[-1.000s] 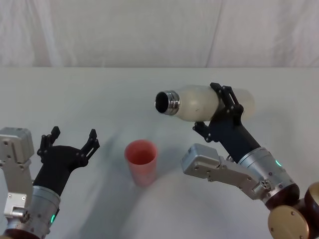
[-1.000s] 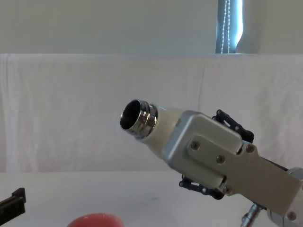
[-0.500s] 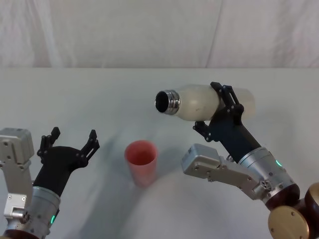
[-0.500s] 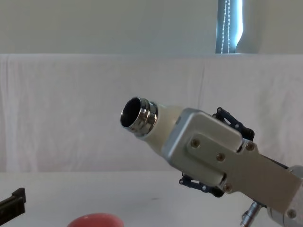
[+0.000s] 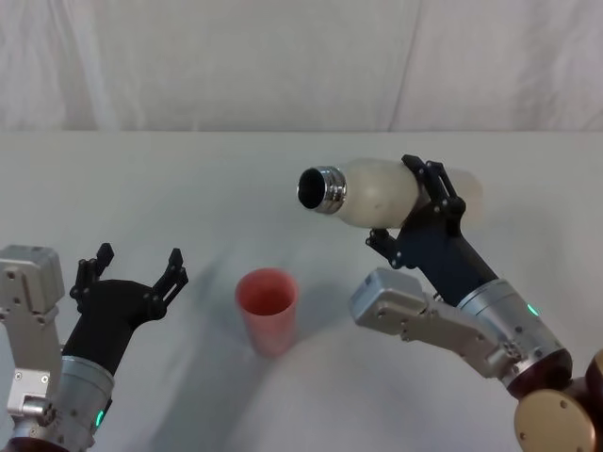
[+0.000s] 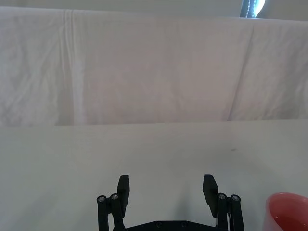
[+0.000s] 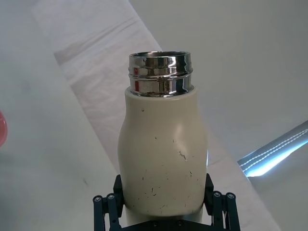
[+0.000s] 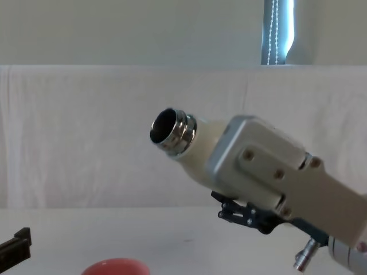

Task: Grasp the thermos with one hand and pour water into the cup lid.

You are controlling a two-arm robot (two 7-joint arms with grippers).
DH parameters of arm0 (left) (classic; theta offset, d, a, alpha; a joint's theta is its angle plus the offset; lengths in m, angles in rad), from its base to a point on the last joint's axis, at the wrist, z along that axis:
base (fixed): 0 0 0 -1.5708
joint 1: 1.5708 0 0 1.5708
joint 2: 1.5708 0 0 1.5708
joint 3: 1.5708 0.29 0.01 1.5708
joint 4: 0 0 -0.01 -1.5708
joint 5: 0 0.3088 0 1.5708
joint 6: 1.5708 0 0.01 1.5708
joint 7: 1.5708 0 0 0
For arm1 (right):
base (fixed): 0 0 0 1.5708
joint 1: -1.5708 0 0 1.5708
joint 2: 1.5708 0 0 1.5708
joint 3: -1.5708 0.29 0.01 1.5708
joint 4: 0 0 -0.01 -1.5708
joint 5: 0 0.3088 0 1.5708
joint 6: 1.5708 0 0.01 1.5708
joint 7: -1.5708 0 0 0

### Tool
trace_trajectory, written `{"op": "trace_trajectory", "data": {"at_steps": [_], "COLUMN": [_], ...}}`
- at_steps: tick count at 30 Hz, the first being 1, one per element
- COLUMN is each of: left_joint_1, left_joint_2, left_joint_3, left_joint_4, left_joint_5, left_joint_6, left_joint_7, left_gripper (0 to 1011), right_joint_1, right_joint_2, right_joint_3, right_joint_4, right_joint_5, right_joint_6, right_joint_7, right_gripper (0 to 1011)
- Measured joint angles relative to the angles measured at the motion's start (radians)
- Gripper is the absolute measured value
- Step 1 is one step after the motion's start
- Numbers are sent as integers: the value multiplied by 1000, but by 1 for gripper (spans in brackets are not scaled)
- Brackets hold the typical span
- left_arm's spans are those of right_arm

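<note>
Above the counter | right tool clamped the thermos, near-horizontal, mouth short of the cup lid — advise centring before tipping | left tool spread, idle — beside the lid.

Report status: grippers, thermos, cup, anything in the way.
Right gripper shut on thermos, held tilted, neck toward the left. Left gripper open, idle beside cup lid. Lid upright on table. Nothing between them.

A white table meets a white curtain.
</note>
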Motion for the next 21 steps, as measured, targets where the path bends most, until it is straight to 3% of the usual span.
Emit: {"op": "trace_trajectory", "data": {"at_steps": [4,12,21], "left_joint_1": [0,0,0], "left_joint_2": [0,0,0], "left_joint_3": [0,0,0], "left_joint_4": [0,0,0], "left_joint_5": [0,0,0], "left_joint_6": [0,0,0], "left_joint_7": [0,0,0], "left_gripper": [1001,1001,1001], "right_joint_1": [-8,-31,-43], "right_joint_2": [-5,-24,-36], "right_joint_3": [13,52,79], "right_joint_4": [-16,-54,-74], "right_joint_5": [40,176,251], "right_joint_6": [-4,-11,-9], "right_joint_7": [23,99,136], "right_gripper": [958,958,958]}}
